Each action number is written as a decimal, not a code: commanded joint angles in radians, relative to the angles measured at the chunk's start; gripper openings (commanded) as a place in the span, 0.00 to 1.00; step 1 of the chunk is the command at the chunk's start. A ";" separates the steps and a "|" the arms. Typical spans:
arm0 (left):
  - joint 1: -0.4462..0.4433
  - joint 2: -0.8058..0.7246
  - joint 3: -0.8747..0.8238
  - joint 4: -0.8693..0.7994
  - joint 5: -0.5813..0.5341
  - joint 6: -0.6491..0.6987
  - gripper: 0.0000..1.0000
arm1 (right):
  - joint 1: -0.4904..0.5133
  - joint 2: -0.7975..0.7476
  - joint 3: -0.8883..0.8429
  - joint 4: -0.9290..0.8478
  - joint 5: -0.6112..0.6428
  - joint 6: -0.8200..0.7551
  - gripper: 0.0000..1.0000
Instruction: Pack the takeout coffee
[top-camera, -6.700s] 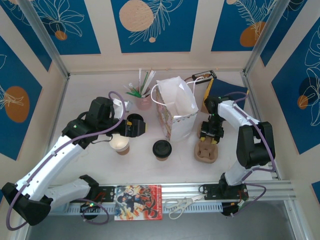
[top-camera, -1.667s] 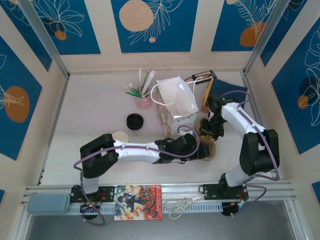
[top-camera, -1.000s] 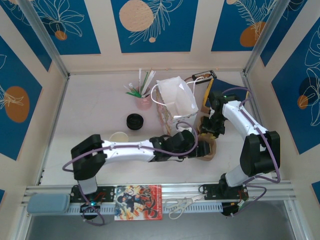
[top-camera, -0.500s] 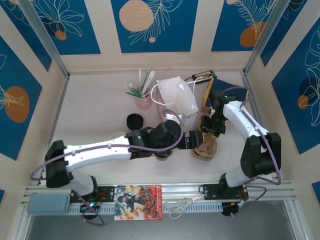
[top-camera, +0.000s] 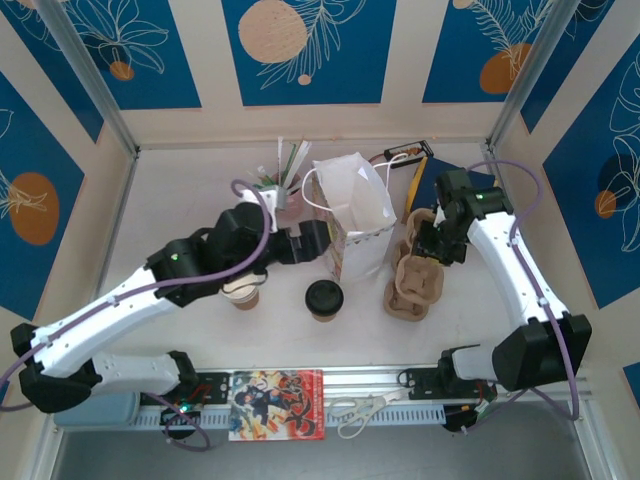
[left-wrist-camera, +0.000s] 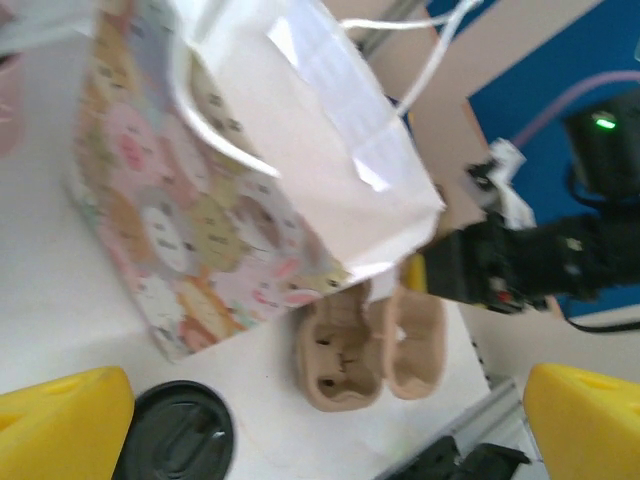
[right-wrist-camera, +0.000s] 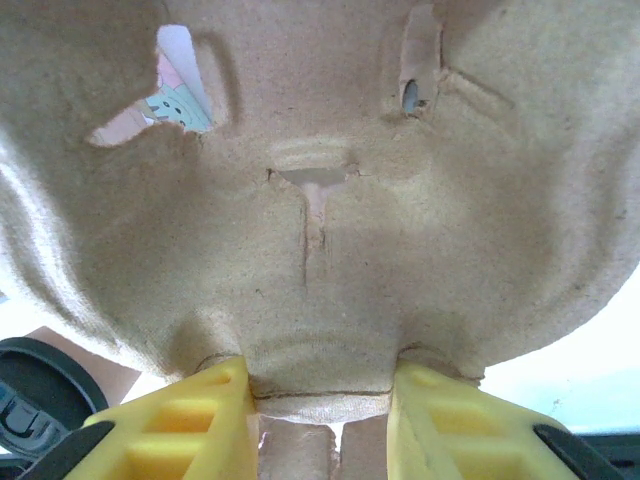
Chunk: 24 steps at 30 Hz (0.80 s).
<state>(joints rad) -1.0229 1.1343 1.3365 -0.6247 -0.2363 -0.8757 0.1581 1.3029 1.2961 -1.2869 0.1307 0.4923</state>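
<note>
Drawing back, the left arm (top-camera: 150, 290) hung over the takeout coffee (top-camera: 240, 291), unlidded on the counter (top-camera: 170, 200), with the left claw (top-camera: 305, 243) spread empty beside the paper bag (top-camera: 355, 200). The right claw (right-wrist-camera: 320, 395) pinched the pulp cup carrier (top-camera: 408, 290) by its rim; a low left-arm sweep could topple the cup, or that pinch could slip.

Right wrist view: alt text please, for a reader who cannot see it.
The right gripper pinches the lower edge of a brown moulded-pulp cup carrier, seen close up between its yellow fingers. A black round lid shows at lower left.
</note>
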 joint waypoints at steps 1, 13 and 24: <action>0.054 -0.030 0.009 -0.092 0.072 0.052 1.00 | -0.008 -0.036 0.059 -0.088 0.037 0.022 0.33; 0.167 -0.044 0.018 -0.129 0.179 0.083 1.00 | -0.004 -0.075 0.370 -0.203 0.134 0.005 0.33; 0.183 -0.031 0.020 -0.132 0.213 0.072 1.00 | 0.124 -0.007 0.639 -0.196 0.182 -0.013 0.33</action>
<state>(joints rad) -0.8520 1.1042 1.3365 -0.7383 -0.0483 -0.8093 0.2447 1.2770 1.8805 -1.4738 0.2825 0.4973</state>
